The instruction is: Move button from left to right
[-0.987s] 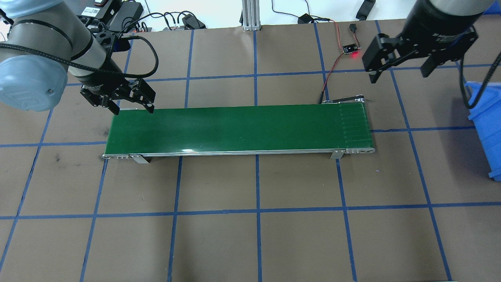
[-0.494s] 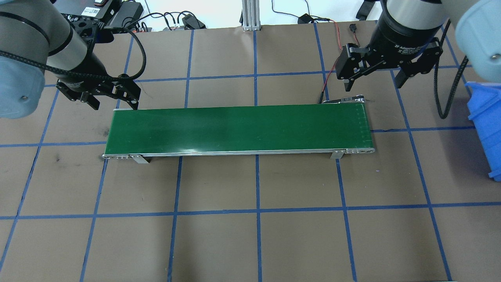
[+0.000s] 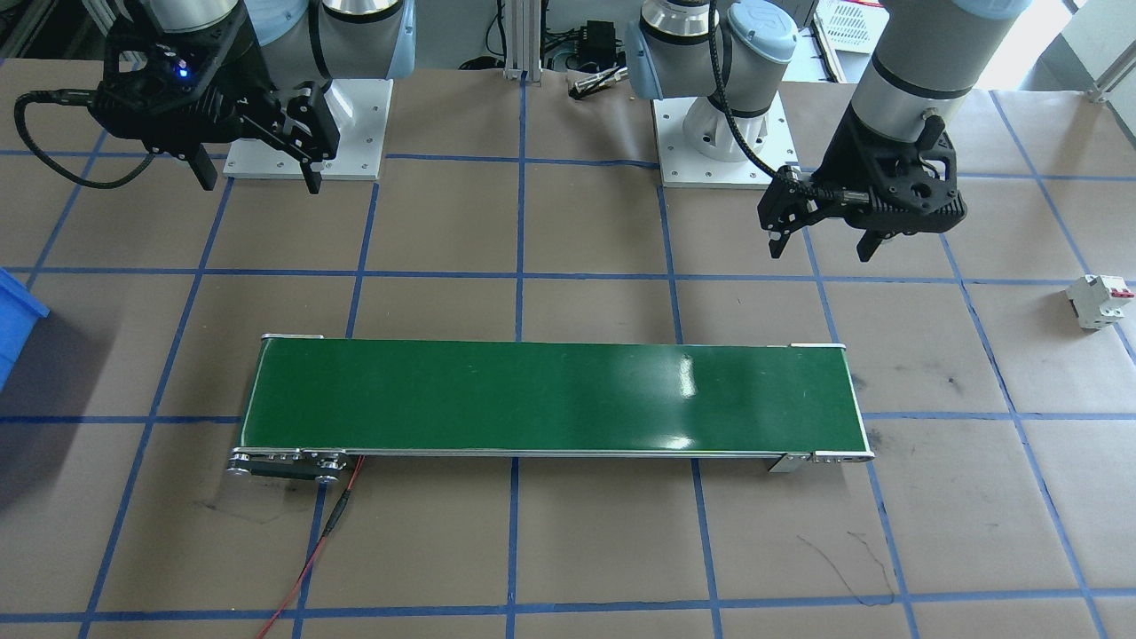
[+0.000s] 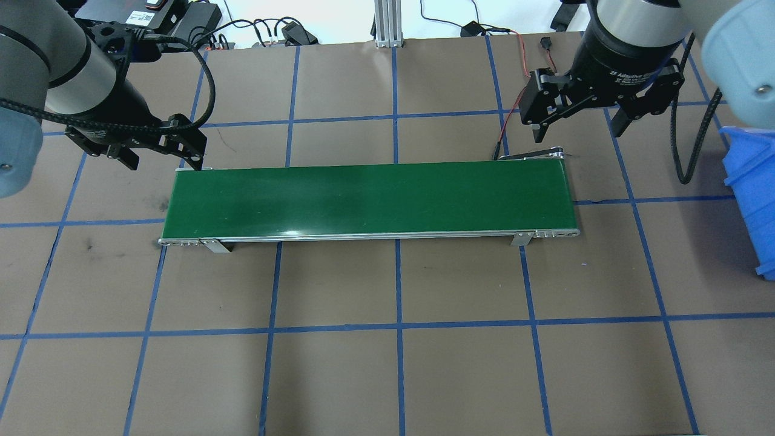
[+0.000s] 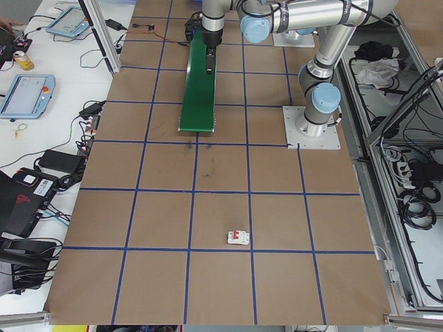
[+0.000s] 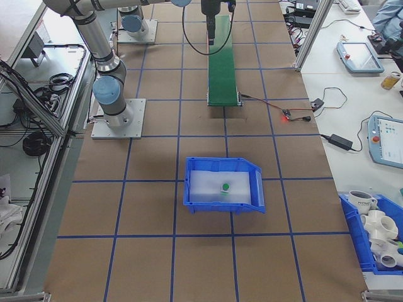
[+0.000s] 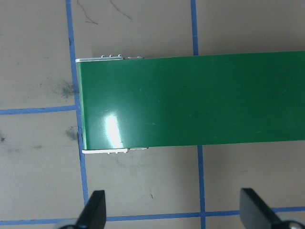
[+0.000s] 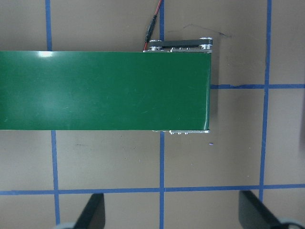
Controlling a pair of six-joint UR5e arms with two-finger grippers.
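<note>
The button [image 6: 225, 187], a small green-capped piece, lies inside the blue bin [image 6: 195, 171] in the exterior right view; no other view shows it. My left gripper [image 4: 162, 160] hangs open and empty just behind the left end of the green conveyor belt [image 4: 369, 197]. In the left wrist view, the left gripper [image 7: 174, 212] has bare paper between its fingers. Above the table behind the belt's right end, my right gripper [image 4: 578, 132] is open and empty too. From the front, the left gripper [image 3: 821, 251] is on the right and the right gripper [image 3: 259, 184] on the left.
A white circuit breaker with red toggle [image 3: 1099, 300] sits on the paper well beyond the belt's left end. The blue bin [image 4: 754, 181] stands off the belt's right end. Red and black wires [image 4: 508, 118] run to the belt's far right corner. Cables and devices line the table's far edge.
The left gripper has drawn back to the left, off the belt's left end. The right gripper swung in leftward to behind the belt's right end, then stayed nearly still.
</note>
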